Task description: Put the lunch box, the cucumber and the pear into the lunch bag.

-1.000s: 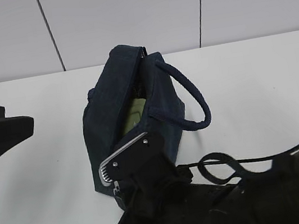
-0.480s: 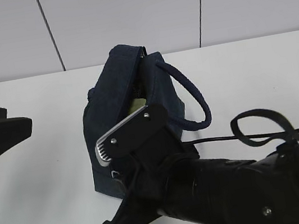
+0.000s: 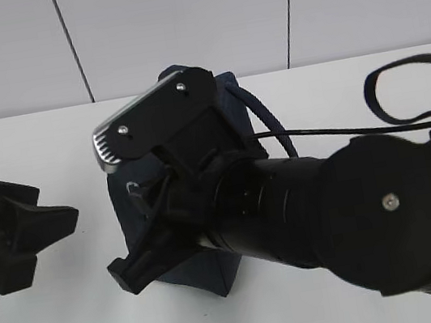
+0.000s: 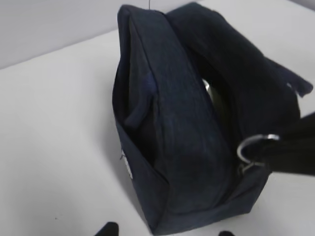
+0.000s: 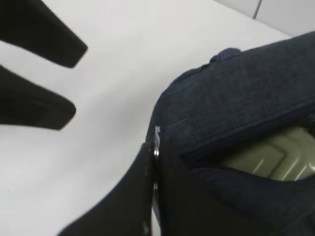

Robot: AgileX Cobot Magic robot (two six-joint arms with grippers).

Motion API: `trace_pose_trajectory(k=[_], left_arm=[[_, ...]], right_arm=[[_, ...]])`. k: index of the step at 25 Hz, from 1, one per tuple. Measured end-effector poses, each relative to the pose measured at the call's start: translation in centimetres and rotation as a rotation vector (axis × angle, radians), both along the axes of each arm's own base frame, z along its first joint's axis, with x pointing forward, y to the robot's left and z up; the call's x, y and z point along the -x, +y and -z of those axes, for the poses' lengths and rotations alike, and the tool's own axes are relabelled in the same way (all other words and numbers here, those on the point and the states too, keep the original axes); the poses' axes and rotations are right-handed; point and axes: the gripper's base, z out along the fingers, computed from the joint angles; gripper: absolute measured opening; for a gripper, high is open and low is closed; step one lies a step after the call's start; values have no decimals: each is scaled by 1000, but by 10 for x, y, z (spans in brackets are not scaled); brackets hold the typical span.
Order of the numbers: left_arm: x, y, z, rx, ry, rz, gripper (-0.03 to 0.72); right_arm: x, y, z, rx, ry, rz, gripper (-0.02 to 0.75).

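Lunch bag (image 4: 182, 123) stands on the white bench (image 4: 59, 137), directly ahead of the left end effector (image 4: 165, 230) and pressed against the right end effector (image 5: 155, 162). Its body is boxy dark navy fabric with a loop handle (image 3: 269, 124) at the side towards the right arm. A metal ring pull (image 4: 252, 146) sits at the near end of the zipper line, and in the right wrist view the right end effector is clamped at that end of the opening, jaws fully together on the zipper hardware. Judged purpose: this grip is for drawing the zipper along the bag.

The lunch box (image 5: 268, 157) is inside the bag; its pale sage-green lid shows through the remaining gap just beyond the right end effector's tips. The cucumber and the pear are not visible in any view; whether they are inside cannot be told.

The left end effector stands part-way open, holding nothing, with only its two black fingertips (image 4: 107, 229) showing at the lower edge of its wrist view, apart from the bag. In the exterior view it hovers clear above the bench off the bag's far side from the right arm. Judged role: standby, or ready to brace the bag against the pull.
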Motion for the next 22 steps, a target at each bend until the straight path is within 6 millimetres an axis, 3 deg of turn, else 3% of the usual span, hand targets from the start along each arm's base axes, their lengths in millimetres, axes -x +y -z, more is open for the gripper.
trace_pose_trajectory(k=[8, 19, 21, 22], left_arm=[[-23, -13, 35, -99, 81, 83, 377], [-54, -40, 40, -63, 56, 229, 379], [-58, -43, 46, -53, 74, 240, 335], [-60, -45, 51, -46, 88, 245, 273]], right_arm=[[-2, -2, -20, 8, -55, 12, 6], [-2, -4, -24, -1, -53, 28, 6], [-2, -4, -24, 0, -54, 27, 6], [-2, -4, -24, 2, -55, 26, 6]])
